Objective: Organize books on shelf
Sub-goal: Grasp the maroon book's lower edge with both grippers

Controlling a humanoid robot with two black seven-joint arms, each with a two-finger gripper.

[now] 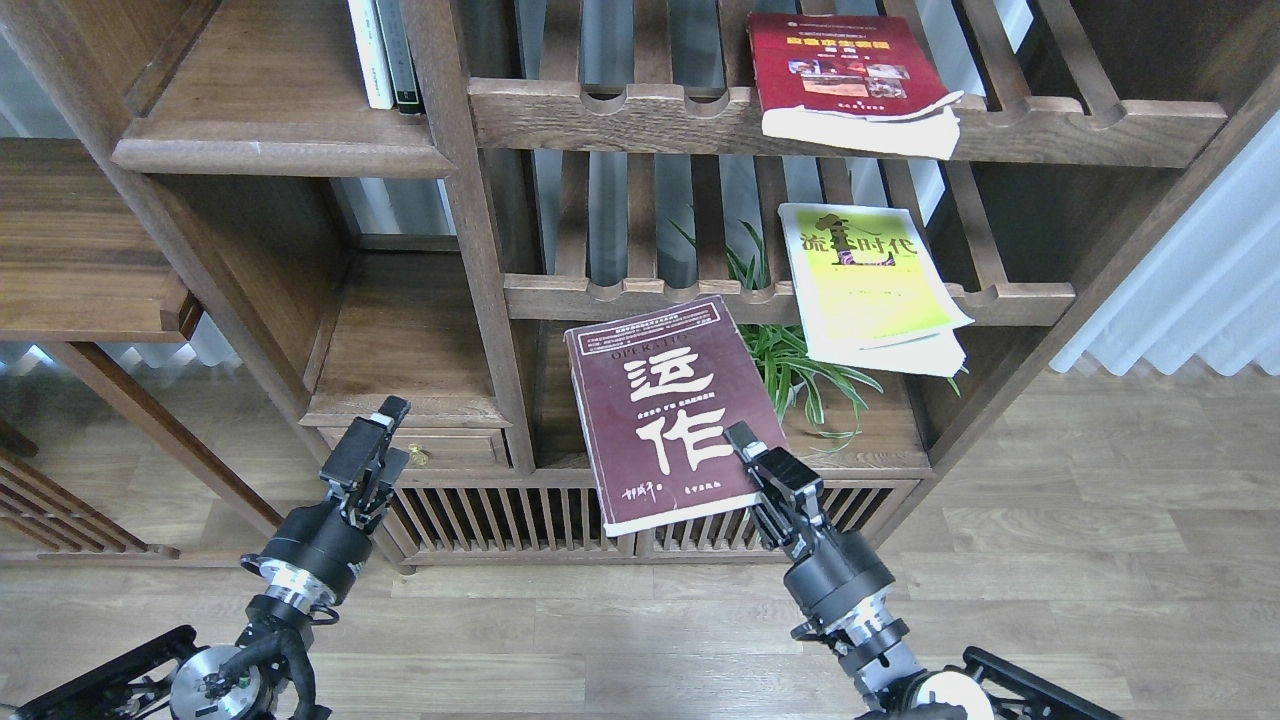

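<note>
My right gripper [752, 462] is shut on the lower right corner of the dark maroon book [670, 410], which hangs in the air in front of the bookcase, clear of the racks. The yellow-green book [868, 280] lies on the lower slatted rack, overhanging its front rail. On the upper slatted rack rests the red book [845, 75]. The shelf [270, 100], a solid dark-brown board, is at the upper left. My left gripper [385, 432] hovers low in front of the small drawer, holding nothing; its fingers sit close together.
Two thin books [385, 55] stand at the right end of the solid shelf. A green plant [800, 365] grows on the cabinet top under the lower rack. A drawer knob [418, 459] and slatted cabinet doors [520, 520] are below. White curtain [1180, 290] at right.
</note>
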